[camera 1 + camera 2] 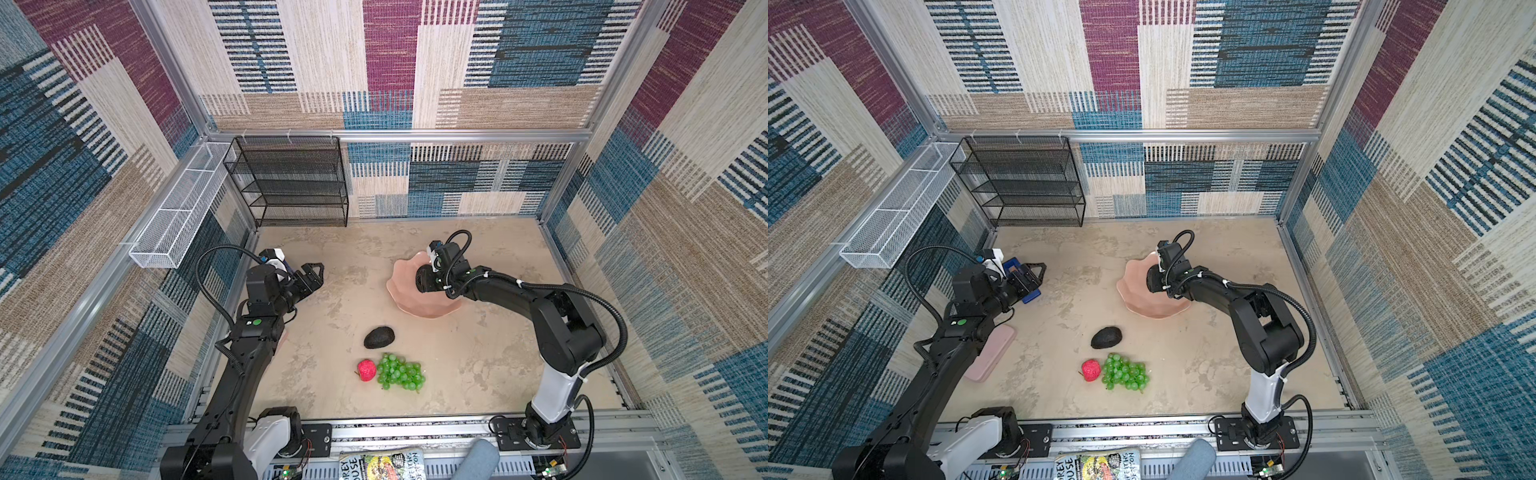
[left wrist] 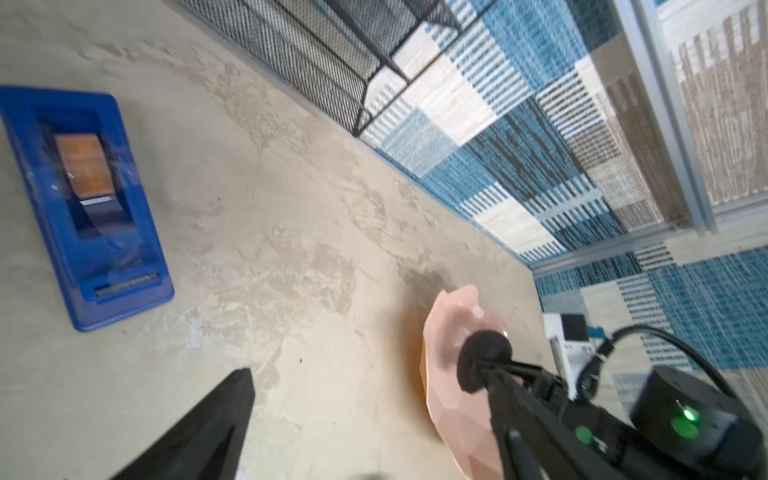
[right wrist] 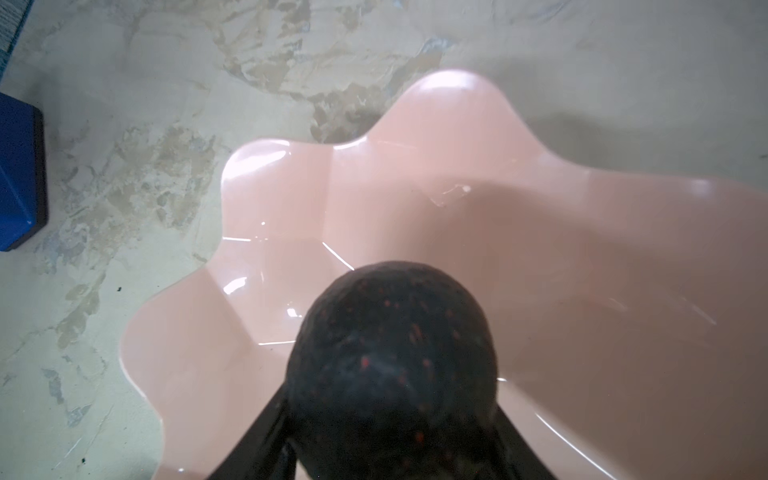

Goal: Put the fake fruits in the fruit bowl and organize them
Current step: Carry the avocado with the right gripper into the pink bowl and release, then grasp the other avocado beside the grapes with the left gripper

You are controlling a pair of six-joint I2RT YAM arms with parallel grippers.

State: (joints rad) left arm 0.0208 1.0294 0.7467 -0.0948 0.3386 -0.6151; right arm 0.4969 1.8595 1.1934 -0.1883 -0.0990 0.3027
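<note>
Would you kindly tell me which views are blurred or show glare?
Left wrist view: smeared, the tape dispenser soft-edged. Right wrist view: white glare streaks on the bowl, the avocado too close to be sharp. Both top views: crisp.

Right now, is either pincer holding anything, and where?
Right pincer clamps an avocado by its sides, above the fruit bowl; left pincer is open, empty.

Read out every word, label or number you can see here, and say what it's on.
"OREY HOUSE": on the printed packet at the near edge, first letter uncertain.
Remaining print on that packet: too blurred to read.
On the blue tape dispenser, the white strip is too blurred to read.
</note>
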